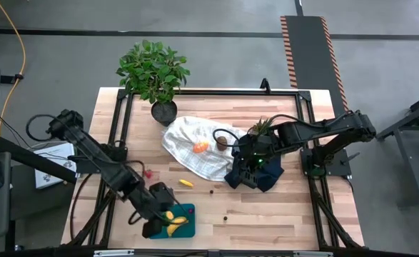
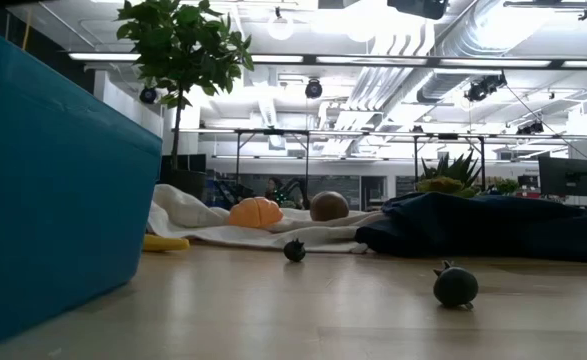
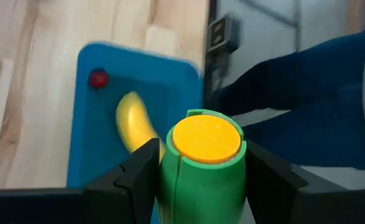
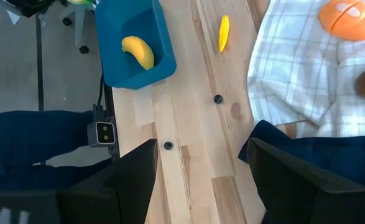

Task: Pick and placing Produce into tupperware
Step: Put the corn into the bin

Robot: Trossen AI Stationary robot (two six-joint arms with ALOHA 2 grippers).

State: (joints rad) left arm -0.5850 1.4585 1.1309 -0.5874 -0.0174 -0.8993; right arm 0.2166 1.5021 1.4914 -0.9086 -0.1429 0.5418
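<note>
High view: wooden counter (image 1: 266,207) sitting on grey floor (image 1: 216,64), potted plant (image 1: 154,71) at 11 o'clock. Left tool (image 3: 201,171) pinching green piece (image 3: 202,180) over tupperware (image 1: 188,210) at 7 o'clock, banana (image 3: 134,124) lying inside. Right tool (image 4: 201,168) hovering spread above navy cloth (image 1: 266,175) at 3 o'clock. Orange piece (image 1: 200,147) resting on white cloth (image 1: 195,160), centre.

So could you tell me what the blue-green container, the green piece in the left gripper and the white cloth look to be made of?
Container: likely plastic, with smooth moulded walls and a uniform colour. Green piece: seemingly hard, slightly glossy plastic, with a seam line and a flat yellow cap. White cloth: woven fabric, with a faint check pattern and soft folds.
</note>
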